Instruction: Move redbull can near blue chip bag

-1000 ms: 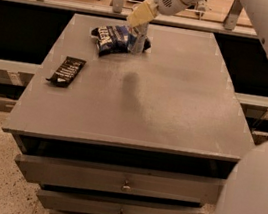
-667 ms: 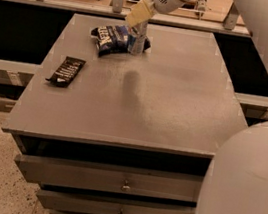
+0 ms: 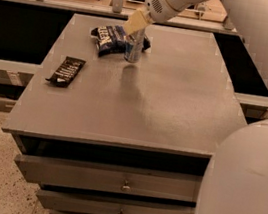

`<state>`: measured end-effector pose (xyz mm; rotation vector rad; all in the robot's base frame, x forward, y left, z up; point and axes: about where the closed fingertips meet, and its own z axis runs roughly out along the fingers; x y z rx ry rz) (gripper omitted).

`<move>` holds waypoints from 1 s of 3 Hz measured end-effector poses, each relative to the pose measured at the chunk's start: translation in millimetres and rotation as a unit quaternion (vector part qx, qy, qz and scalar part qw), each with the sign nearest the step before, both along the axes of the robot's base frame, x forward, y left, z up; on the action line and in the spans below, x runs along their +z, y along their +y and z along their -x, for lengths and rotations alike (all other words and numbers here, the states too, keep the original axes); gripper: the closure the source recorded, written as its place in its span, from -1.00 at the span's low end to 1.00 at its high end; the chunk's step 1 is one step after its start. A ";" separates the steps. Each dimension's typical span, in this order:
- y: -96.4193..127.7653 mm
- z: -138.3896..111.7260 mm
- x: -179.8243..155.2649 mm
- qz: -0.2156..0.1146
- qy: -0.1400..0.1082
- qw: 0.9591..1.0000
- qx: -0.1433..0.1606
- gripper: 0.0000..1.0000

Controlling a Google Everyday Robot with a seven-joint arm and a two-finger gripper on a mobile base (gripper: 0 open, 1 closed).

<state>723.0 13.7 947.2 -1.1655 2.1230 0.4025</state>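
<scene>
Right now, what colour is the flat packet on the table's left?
The packet is black with white print, camera view. The gripper is over the redbull can.

Hand [image 3: 135, 23] at redbull can [image 3: 133, 49] — blue chip bag [image 3: 109, 37] just beside; front free.

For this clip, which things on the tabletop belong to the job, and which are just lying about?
Part of the job:
- redbull can, upright at the far side
- blue chip bag, right beside the can
- gripper, at the can's top

Just lying about:
- flat black packet, near the left edge of the grey table
</scene>
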 end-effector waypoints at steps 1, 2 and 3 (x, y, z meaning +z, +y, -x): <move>8.1 -1.0 -8.8 -0.018 -0.012 1.000 0.005 0.21; 10.2 -1.7 -10.1 -0.018 -0.011 1.000 0.005 -0.23; 12.4 -1.7 -12.1 -0.018 -0.009 1.000 0.007 -0.72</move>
